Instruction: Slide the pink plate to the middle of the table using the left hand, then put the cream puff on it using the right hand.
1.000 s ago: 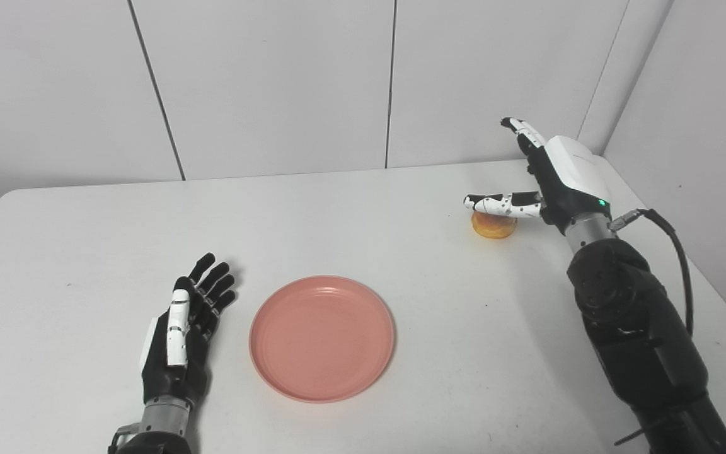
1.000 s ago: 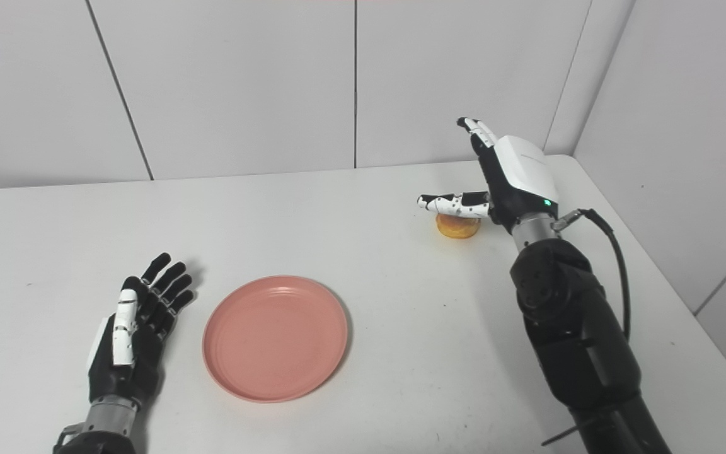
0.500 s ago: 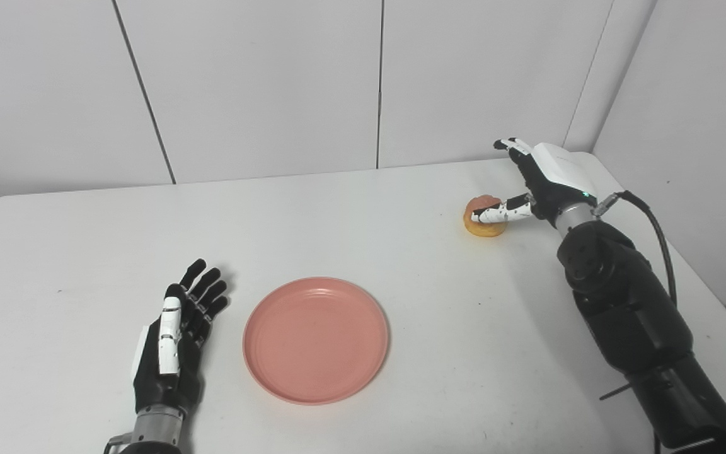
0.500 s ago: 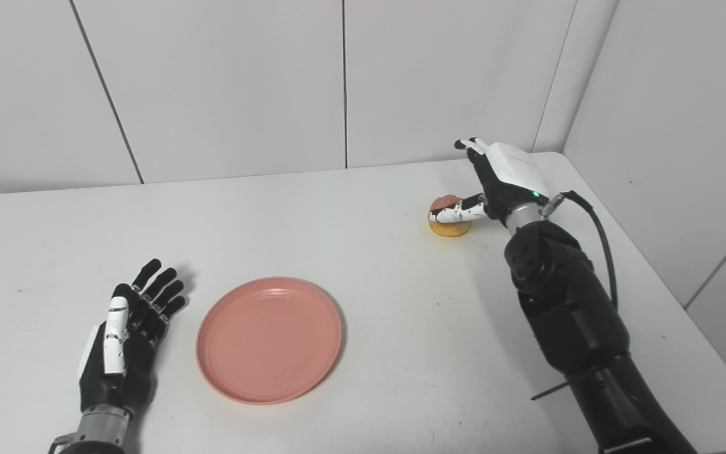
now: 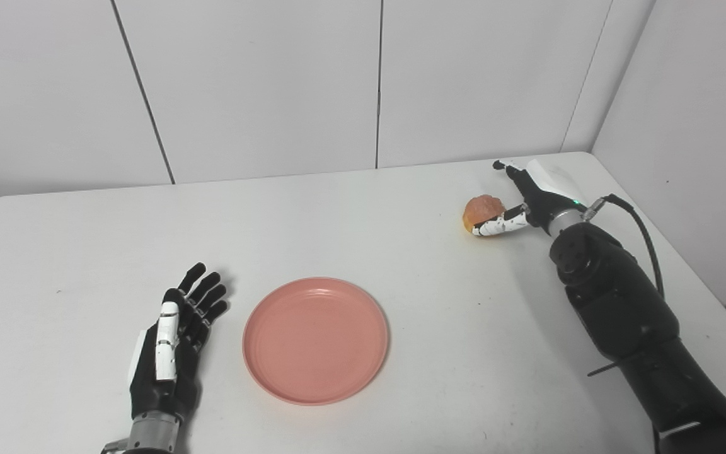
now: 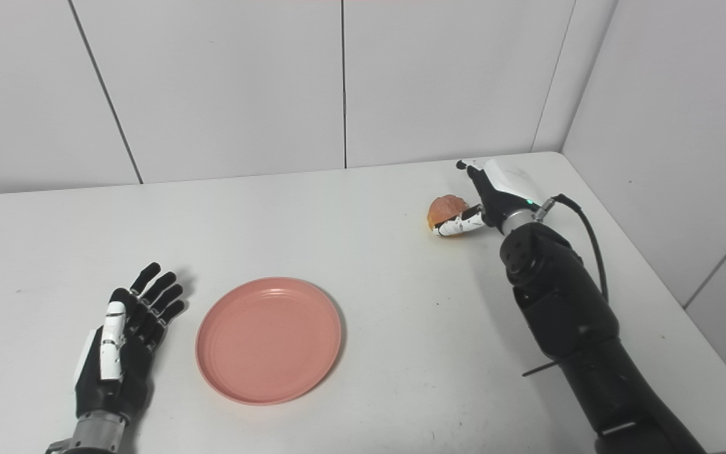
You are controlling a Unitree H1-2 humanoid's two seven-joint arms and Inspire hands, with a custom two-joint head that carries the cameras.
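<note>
Cream puff [image 5: 483,207] far right on the tabletop [image 5: 363,239], right hand [image 5: 530,197] fingers still open beside it; we still have to grip it before lifting toward the pink plate [image 5: 316,340], left hand [image 5: 171,343] resting spread.

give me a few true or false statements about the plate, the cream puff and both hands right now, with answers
1. The plate has nothing on it. True.
2. The cream puff lies on the plate. False: it is far off to the right, at the right hand.
3. The left hand grips the plate's rim. False: it lies open on the table beside the plate, not touching it.
4. The right hand's thumb reaches under the near side of the cream puff. True.
5. The plate sits between the two hands. True.
</note>
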